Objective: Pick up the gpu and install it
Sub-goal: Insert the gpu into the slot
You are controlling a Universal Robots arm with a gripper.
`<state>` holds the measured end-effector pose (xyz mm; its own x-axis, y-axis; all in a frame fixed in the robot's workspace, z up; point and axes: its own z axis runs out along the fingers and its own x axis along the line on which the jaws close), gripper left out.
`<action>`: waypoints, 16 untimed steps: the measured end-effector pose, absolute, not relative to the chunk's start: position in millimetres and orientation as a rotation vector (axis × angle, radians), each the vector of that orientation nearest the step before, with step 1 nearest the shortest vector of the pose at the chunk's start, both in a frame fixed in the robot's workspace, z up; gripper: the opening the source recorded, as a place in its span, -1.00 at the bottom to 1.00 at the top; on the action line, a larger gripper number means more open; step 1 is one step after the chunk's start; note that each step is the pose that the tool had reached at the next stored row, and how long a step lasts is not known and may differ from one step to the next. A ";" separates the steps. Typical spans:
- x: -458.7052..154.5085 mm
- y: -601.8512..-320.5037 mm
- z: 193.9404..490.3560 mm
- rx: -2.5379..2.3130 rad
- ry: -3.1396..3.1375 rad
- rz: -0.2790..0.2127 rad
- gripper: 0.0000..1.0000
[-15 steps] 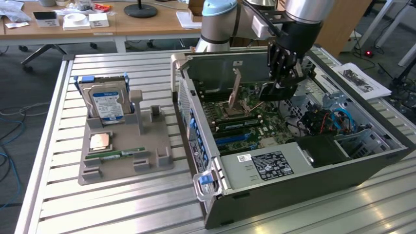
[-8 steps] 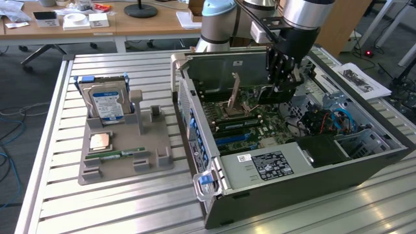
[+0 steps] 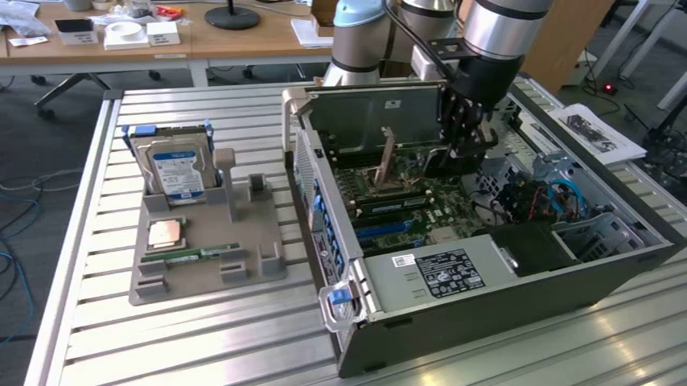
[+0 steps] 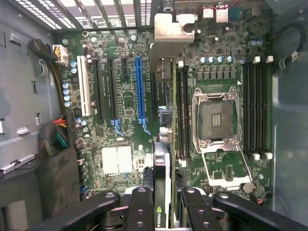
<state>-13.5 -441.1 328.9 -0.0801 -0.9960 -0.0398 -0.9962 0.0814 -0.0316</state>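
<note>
Pinching the gpu from both flat sides, the black fingers hold it on edge inside the computer case, which lies on its side on the slatted metal tabletop.

In the wrist view the card appears edge-on as a thin strip. It has a grey-silver rim, a dark face with a small green logo just by the fingers, and a bent silver bracket at the far end.

Its long axis runs parallel to the expansion slots of the green motherboard. The bracket end points toward the vented rear wall of the case, and the other end sits between the fingers. The card's plane stands upright to the board.

It lies between the blue slot and the nearest bank of memory slots beside the bare processor socket. Whether its lower edge touches the board or hangs just above it cannot be told from here.

In the exterior view the arm reaches down into the case, and the dark shape under its tip is probably the card.

Well apart, toward the exterior view's left, a grey holder carries a blue-labelled hard drive and a green memory stick.
</note>
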 end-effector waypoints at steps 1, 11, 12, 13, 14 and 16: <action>-13.5 -441.1 327.8 -2.095 2.272 0.006 -0.47; -13.6 -447.9 325.9 -2.096 2.271 0.006 -0.47; -13.7 -449.2 325.9 -2.096 2.271 0.006 -0.47; -13.7 -450.6 325.9 -2.097 2.271 0.006 -0.47; -13.8 -452.0 325.9 -2.097 2.271 0.006 -0.47; -14.2 -454.4 325.8 -2.097 2.271 0.006 -0.47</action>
